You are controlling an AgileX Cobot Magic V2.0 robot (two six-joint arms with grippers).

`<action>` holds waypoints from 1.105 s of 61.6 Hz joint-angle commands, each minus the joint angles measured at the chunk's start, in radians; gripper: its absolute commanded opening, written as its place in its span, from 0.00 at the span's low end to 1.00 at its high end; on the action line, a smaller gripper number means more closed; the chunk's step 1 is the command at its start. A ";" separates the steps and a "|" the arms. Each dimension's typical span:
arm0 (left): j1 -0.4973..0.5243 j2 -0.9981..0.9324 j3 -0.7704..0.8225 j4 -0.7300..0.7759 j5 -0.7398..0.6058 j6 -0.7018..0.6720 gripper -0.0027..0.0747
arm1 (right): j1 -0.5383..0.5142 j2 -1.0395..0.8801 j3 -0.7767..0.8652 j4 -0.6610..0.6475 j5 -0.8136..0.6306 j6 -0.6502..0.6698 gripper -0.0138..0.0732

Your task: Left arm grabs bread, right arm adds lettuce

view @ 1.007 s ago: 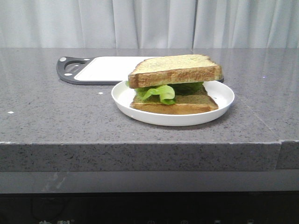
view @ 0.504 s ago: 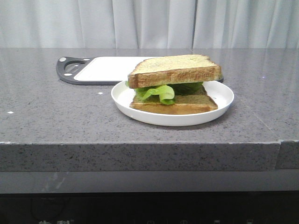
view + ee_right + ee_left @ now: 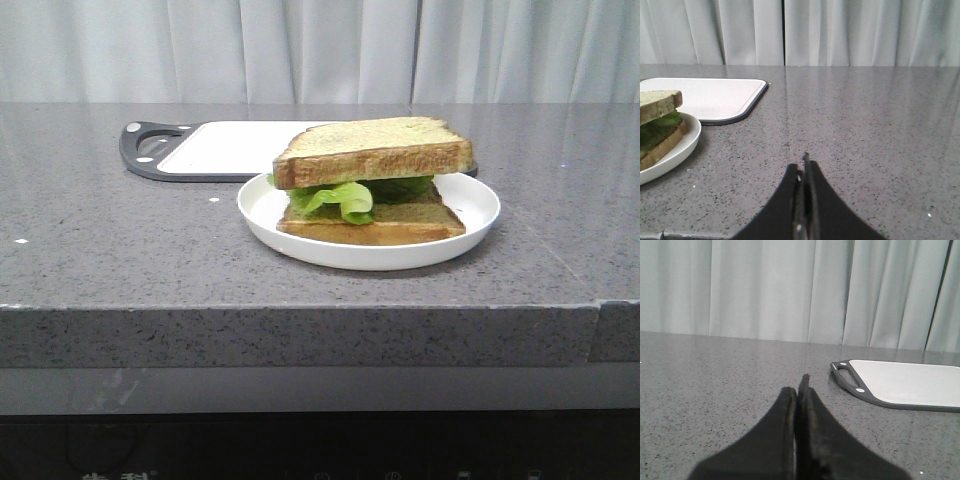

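A thick slice of bread (image 3: pixel 375 150) with a brown crust lies on top of a ruffled green lettuce leaf (image 3: pixel 340 197), which rests on a thinner slice (image 3: pixel 385 224) in a white plate (image 3: pixel 470 200). The stack also shows in the right wrist view, with the bread (image 3: pixel 657 105) over the lettuce (image 3: pixel 660 125). My left gripper (image 3: pixel 799 387) is shut and empty over bare countertop, away from the plate. My right gripper (image 3: pixel 803 167) is shut and empty, to the right of the plate (image 3: pixel 687 145). Neither arm shows in the front view.
A white cutting board with a dark grey rim and handle (image 3: pixel 215 148) lies behind the plate; it also shows in the left wrist view (image 3: pixel 900 382) and the right wrist view (image 3: pixel 715 97). The grey speckled counter (image 3: pixel 120 250) ends in a front edge. Curtains hang behind.
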 commanded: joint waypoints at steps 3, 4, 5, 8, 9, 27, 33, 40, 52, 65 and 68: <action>0.002 -0.017 0.007 -0.008 -0.084 0.002 0.01 | -0.006 -0.020 -0.003 -0.057 -0.090 0.052 0.02; 0.002 -0.017 0.007 -0.008 -0.084 0.002 0.01 | -0.006 -0.020 -0.003 -0.067 -0.090 0.059 0.02; 0.002 -0.017 0.007 -0.008 -0.084 0.002 0.01 | -0.006 -0.020 -0.003 -0.072 -0.090 0.063 0.02; 0.002 -0.017 0.007 -0.008 -0.084 0.002 0.01 | -0.006 -0.020 -0.003 -0.090 -0.090 0.070 0.02; 0.002 -0.017 0.007 -0.008 -0.084 0.002 0.01 | -0.006 -0.020 -0.003 -0.098 -0.090 0.070 0.02; 0.002 -0.017 0.007 -0.008 -0.084 0.002 0.01 | -0.006 -0.020 -0.003 -0.107 -0.090 0.070 0.02; 0.002 -0.017 0.007 -0.008 -0.084 0.002 0.01 | -0.006 -0.020 -0.003 -0.107 -0.090 0.070 0.02; 0.002 -0.017 0.007 -0.008 -0.084 0.002 0.01 | -0.006 -0.020 -0.003 -0.107 -0.090 0.070 0.02; 0.002 -0.017 0.007 -0.008 -0.084 0.002 0.01 | -0.006 -0.020 -0.003 -0.107 -0.090 0.070 0.02; 0.002 -0.017 0.007 -0.008 -0.084 0.002 0.01 | -0.006 -0.020 -0.003 -0.107 -0.090 0.070 0.02; 0.002 -0.017 0.007 -0.008 -0.084 0.002 0.01 | -0.006 -0.020 -0.003 -0.107 -0.090 0.070 0.02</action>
